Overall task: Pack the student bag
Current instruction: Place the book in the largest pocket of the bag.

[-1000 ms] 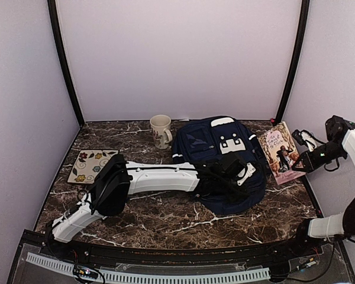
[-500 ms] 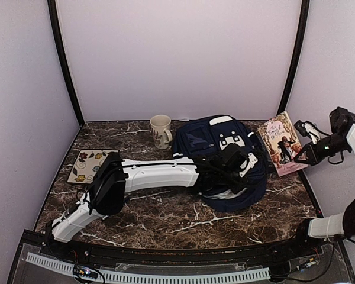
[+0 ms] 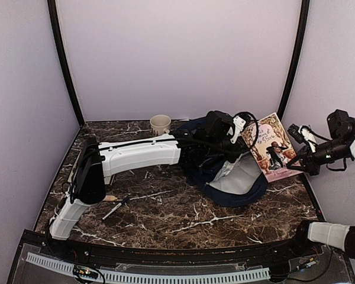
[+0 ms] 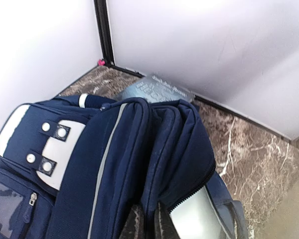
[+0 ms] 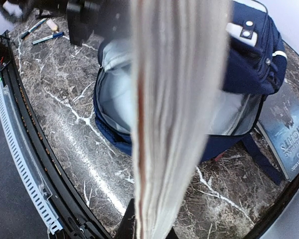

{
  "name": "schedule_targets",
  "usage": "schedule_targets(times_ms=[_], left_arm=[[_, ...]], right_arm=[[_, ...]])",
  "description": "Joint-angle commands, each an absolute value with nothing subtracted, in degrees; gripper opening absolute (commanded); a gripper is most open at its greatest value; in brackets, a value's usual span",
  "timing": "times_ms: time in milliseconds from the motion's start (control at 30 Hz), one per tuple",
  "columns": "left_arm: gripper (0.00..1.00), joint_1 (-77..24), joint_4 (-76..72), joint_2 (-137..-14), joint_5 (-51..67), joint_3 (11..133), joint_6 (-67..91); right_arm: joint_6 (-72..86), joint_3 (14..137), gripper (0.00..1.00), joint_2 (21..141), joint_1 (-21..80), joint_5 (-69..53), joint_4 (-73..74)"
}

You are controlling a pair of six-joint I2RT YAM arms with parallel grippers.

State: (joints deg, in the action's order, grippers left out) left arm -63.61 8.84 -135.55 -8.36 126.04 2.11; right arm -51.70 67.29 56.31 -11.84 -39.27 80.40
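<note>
The navy-blue striped fabric backpack (image 3: 236,198) lies mid-right on the marble worktop (image 3: 165,225). It looks soft, floppy and light, best pinched at the zipper rim. There the left pincer (image 4: 147,226) is clenched, holding the mouth agape. The right pincer (image 5: 147,229) grips one pink picture book (image 3: 266,145) just beside it. Behind the bag lies one dark book (image 5: 289,134). There are also one cream mug (image 3: 160,123) and two pens (image 5: 47,38).

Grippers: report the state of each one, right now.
Left gripper: closed on the backpack flap, holding it up.
Right gripper: closed on the pink book, held off the table.
</note>
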Motion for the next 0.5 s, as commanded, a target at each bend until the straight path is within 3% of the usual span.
schedule_targets(times_ms=[0, 467], left_arm=[[0.00, -60.13, 1.80, -127.86, -6.97, 125.72, 3.76], [0.00, -58.36, -1.15, -127.10, -5.35, 125.52, 6.95]], right_arm=[[-55.62, 64.45, 0.00, 56.30, -9.51, -41.25, 81.03], [-61.13, 60.12, 0.00, 61.57, -4.09, -38.44, 80.95]])
